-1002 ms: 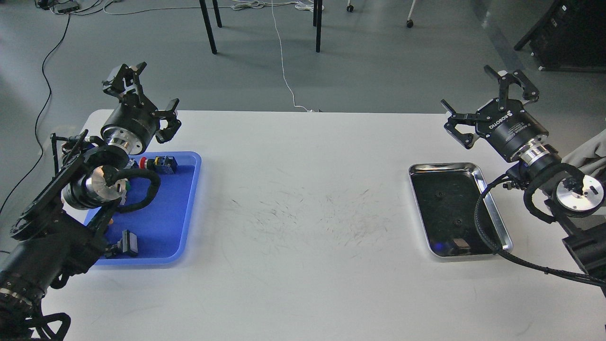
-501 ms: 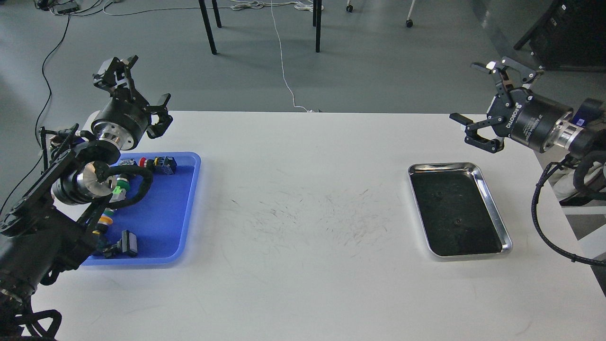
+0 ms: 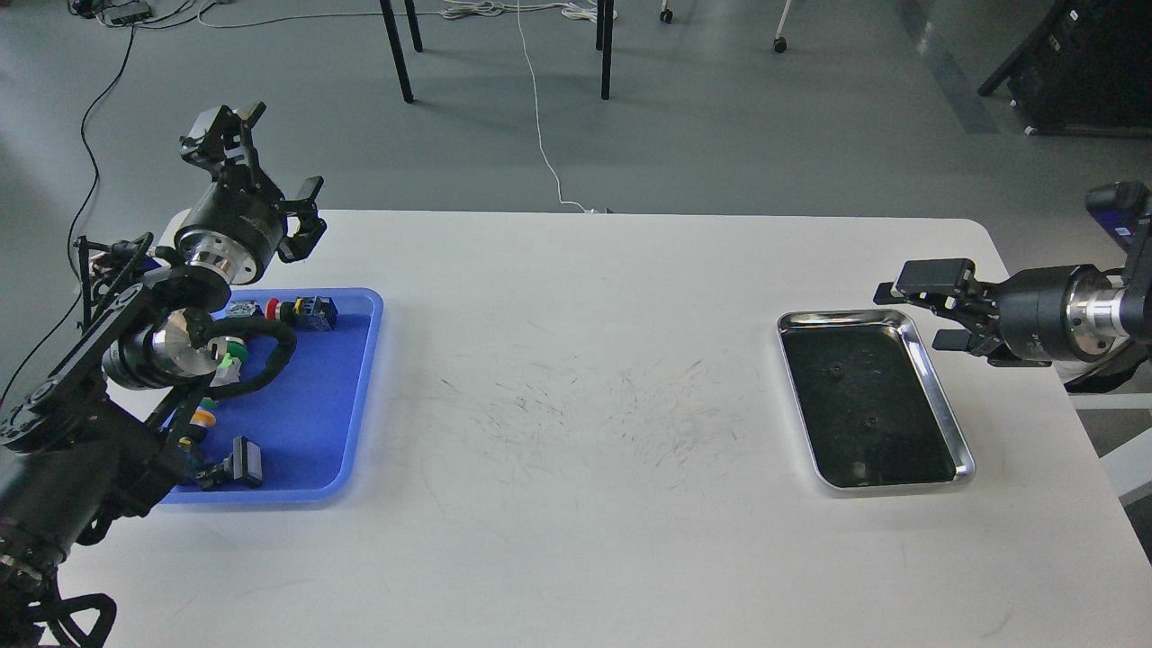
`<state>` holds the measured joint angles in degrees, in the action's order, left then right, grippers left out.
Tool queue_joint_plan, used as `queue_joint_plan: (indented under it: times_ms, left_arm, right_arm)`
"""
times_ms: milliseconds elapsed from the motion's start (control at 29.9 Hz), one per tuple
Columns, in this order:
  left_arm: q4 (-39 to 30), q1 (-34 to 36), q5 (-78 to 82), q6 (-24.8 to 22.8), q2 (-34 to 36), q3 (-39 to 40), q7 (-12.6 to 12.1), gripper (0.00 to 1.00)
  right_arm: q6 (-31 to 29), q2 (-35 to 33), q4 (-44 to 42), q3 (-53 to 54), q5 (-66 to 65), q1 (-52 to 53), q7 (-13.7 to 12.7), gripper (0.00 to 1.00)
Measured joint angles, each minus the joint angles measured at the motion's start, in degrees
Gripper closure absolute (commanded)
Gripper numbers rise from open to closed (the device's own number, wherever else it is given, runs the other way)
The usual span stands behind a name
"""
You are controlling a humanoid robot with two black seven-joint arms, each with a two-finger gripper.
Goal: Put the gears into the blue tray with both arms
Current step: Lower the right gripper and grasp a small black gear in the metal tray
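Note:
Two tiny black gears lie on the dark floor of the steel tray (image 3: 942, 396) at the right, one gear (image 3: 837, 369) farther back and the other gear (image 3: 868, 421) nearer me. The blue tray (image 3: 315, 405) sits at the table's left edge. My left gripper (image 3: 263, 171) is open and empty, raised over the blue tray's far left corner. Pointing left just beyond the steel tray's far right corner, my right gripper (image 3: 913, 310) is also open and holds nothing.
Several colourful-capped push-button switches (image 3: 301, 311) lie in the blue tray, partly hidden by my left arm. The white table top (image 3: 576, 405) between the trays shows only dark scuff marks. Chair legs and a cable stand on the floor behind the table.
My right arm has swung down and outward, and its gripper now hangs tilted beside the steel tray's far right corner. The left gripper drew slightly back, then stayed.

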<state>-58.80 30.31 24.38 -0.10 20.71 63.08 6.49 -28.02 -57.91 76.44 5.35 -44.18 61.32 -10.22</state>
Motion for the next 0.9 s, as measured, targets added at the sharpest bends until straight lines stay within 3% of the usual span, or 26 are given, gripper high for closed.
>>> queue_joint_plan:
  times_ms: [100,200,468,902]
  left_arm:
    - [-1.5,-1.9,0.0,0.0,0.8,0.0,0.0,0.02]
    - [-2.8,-2.9,0.0,0.0,1.6,-0.1,0.0,0.02]
    - [-3.2,-3.1,0.1,0.0,4.0,0.0,0.0,0.02]
    - [-3.8,-3.2,3.0,0.2,4.5,-0.1,-0.2,0.02]
  right_arm:
    - [0.0,1.0,0.1,-0.6,-6.5,1.4,-4.1,0.01]
    - [0.0,2.5,-0.6,-4.3,-11.3,4.2,-5.5,0.01]
    - [0.0,7.7,-4.6,-13.9,-13.2,10.5,-5.7,0.01]
    - [0.0,14.2,-7.0,-16.4,-12.7,7.0,-5.7,0.02]
